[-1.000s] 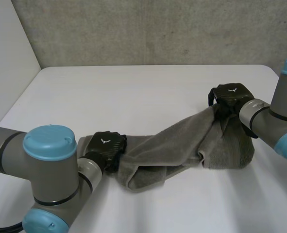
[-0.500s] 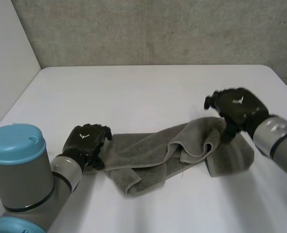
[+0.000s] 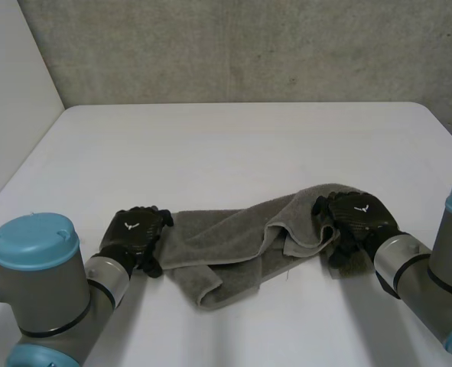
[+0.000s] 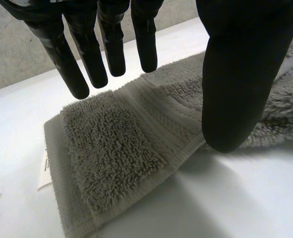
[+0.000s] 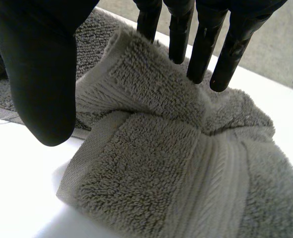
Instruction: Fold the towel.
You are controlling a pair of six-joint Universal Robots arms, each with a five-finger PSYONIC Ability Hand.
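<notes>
Both hands have let go of the towel (image 3: 233, 241) and come down since a second ago. The right hand (image 3: 357, 220) has dropped from above the cloth's right end onto it, and the left hand (image 3: 136, 233) has drawn back to the left end. The towel, no longer lifted, lies crumpled in a long strip across the near part of the white table (image 3: 233, 145). It runs left to right between the two hands, with a doubled-over flap near its right end and a loose fold sagging toward the near edge left of its middle.

In the left wrist view the left hand's fingers (image 4: 109, 49) are straight and well apart from the thumb, poised over the towel's flat left end and holding nothing. In the right wrist view the right hand's fingers are straight too. Their tips are at a raised ridge of bunched cloth, the thumb stands apart to one side, and nothing is pinched.
</notes>
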